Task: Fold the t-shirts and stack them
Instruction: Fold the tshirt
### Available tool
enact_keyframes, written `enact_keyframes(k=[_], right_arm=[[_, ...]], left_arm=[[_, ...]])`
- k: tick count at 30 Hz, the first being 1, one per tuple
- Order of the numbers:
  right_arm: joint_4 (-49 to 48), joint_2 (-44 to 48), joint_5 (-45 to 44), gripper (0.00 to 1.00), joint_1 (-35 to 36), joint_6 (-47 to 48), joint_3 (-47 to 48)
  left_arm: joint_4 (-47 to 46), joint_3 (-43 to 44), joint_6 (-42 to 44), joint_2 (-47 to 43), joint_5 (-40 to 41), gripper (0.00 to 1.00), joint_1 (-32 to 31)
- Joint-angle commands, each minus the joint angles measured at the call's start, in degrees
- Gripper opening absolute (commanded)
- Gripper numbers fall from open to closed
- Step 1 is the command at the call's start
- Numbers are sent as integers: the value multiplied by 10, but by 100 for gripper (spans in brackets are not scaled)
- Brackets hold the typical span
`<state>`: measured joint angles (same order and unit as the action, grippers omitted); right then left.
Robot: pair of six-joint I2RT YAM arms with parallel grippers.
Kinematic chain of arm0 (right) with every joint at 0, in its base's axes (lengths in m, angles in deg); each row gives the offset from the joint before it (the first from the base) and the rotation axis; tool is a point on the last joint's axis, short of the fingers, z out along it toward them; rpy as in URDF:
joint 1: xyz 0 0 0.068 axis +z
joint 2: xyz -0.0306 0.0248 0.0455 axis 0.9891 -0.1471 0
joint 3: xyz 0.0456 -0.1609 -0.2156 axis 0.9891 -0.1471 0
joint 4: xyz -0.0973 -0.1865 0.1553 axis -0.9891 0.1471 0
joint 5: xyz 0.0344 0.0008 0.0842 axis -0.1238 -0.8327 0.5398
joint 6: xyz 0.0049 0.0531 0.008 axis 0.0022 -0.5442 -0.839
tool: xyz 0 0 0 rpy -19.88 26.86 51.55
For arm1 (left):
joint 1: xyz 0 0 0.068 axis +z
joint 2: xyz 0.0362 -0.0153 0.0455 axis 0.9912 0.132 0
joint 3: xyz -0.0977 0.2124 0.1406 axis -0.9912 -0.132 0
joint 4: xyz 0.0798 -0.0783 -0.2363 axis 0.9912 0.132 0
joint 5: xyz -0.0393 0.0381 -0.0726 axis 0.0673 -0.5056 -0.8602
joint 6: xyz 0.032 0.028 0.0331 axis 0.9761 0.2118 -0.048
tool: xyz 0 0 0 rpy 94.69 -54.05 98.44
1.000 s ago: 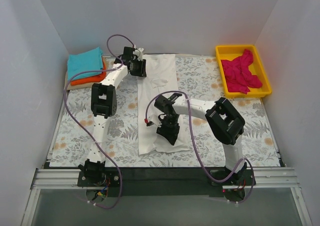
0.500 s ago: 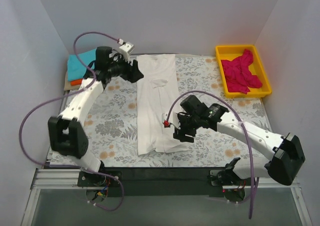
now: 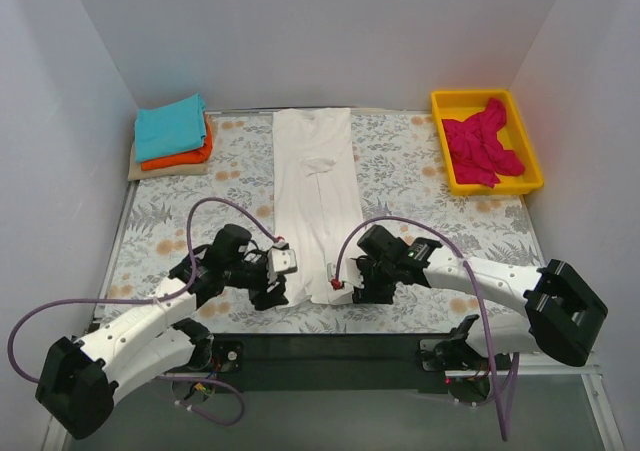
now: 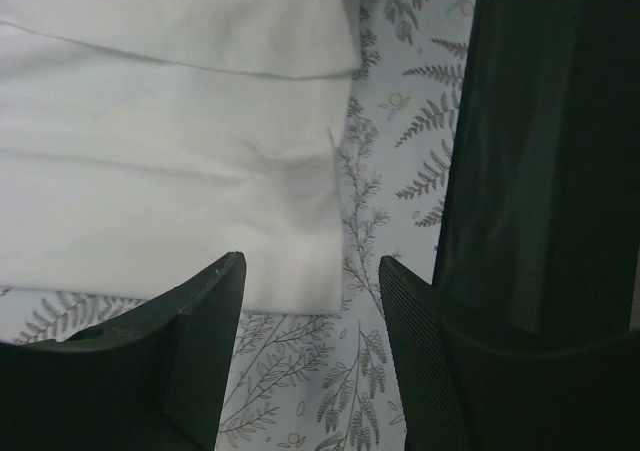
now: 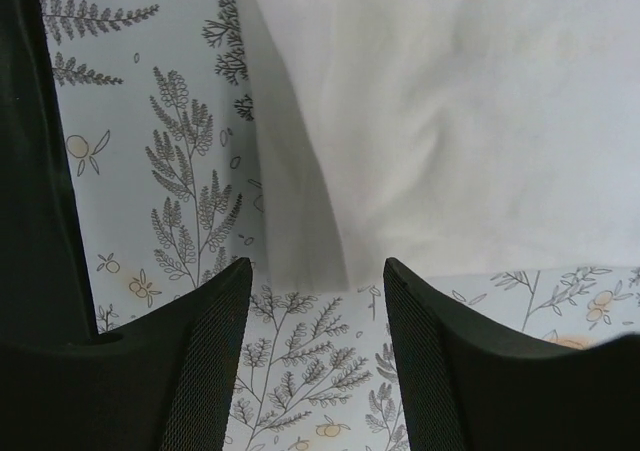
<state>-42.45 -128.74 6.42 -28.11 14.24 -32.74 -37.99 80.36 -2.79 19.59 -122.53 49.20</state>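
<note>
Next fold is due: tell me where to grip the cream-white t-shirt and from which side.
Probably the two near-end corners, each taken from its own outer side. The cream-white t-shirt lies flat as a long narrow strip, and its near end sits between the open left gripper and the open right gripper.

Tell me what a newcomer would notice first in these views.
The long cream-white cloth t-shirt, folded into a narrow strip down the middle of the floral table cloth, with the left gripper and right gripper open at its two near corners. Next, the bright yellow plastic tray at far right holding a crumpled magenta-pink t-shirt, and the folded teal t-shirt stacked on the orange t-shirt at far left.
</note>
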Motion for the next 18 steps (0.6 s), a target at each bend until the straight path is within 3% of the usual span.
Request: enact_keyframes(k=[1, 4, 10, 14, 18], right_arm=[[-39, 20, -3, 53, 25, 11, -23], [-64, 17, -21, 53, 44, 12, -44], [-107, 3, -41, 53, 55, 16, -73], [-123, -6, -58, 50, 77, 20, -99], [-139, -19, -65, 43, 98, 16, -117]], left_arm=[[-38, -39, 14, -44, 68, 53, -60], [-86, -57, -15, -27, 127, 55, -113], [-142, -85, -20, 18, 163, 56, -169], [-171, -111, -13, 48, 197, 54, -213], [-189, -118, -11, 81, 234, 51, -216]])
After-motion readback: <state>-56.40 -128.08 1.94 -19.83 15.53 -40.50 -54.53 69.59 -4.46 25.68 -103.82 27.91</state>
